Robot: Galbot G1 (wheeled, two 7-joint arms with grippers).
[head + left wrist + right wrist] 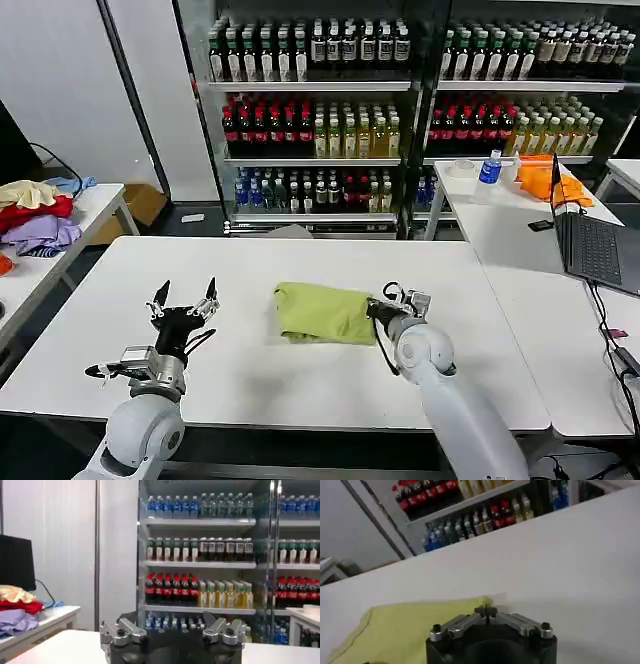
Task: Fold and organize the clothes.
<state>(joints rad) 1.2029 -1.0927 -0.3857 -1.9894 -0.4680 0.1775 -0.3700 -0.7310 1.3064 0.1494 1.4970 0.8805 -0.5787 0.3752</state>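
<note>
**Folded T-shirt at the centre of the tabletop, with both grippers in view**

We are viewing the lime yellow-green T-shirt point(322, 311) lying folded into a compact, roughly rectangular bundle near the middle of the white tabletop point(260, 270). We are moving the right gripper point(377, 308) at the shirt's right edge, its fingers point(485, 612) pressed together, tip to tip, at the hem; whether any fabric is pinched between them we cannot tell. We are holding the left gripper point(184, 296) above bare tabletop, left of the shirt and well apart from it, with its fingers point(211, 290) spread apart and pointing level, forward over the table, gripping nothing. Beyond the far edge, drink-bottle shelves point(400, 110) are standing, while a garment pile point(35, 215) is lying on a side table at far left.
</note>
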